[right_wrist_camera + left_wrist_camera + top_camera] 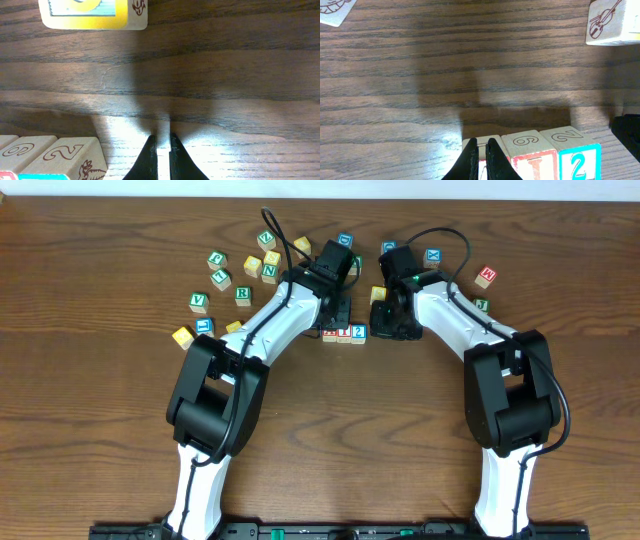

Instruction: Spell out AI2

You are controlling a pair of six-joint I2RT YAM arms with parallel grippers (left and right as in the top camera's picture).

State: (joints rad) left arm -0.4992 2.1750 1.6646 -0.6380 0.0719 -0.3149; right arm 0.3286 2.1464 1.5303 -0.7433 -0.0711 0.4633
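Observation:
Three light-wood cubes stand touching in a row in the overhead view: the A cube (pixel 329 334), the I cube (pixel 344 333) and the 2 cube (pixel 359 333). In the left wrist view my left gripper (pixel 481 150) is shut, its tips over the A cube (pixel 470 146) and hiding most of its red letter. The I cube (pixel 534 161) and the blue 2 cube (pixel 577 160) sit to its right. My right gripper (pixel 161 142) is shut and empty over bare wood, right of the 2 cube (pixel 65 156). In the overhead view the left gripper (pixel 336 316) is just behind the row and the right gripper (pixel 391 320) is off its right end.
Several loose lettered cubes lie behind the row, most at the back left, such as green ones (pixel 244 294) and a yellow one (pixel 182 336). A red-printed cube (pixel 486 276) sits at the back right. A yellow-faced cube (pixel 90 12) lies ahead of my right gripper.

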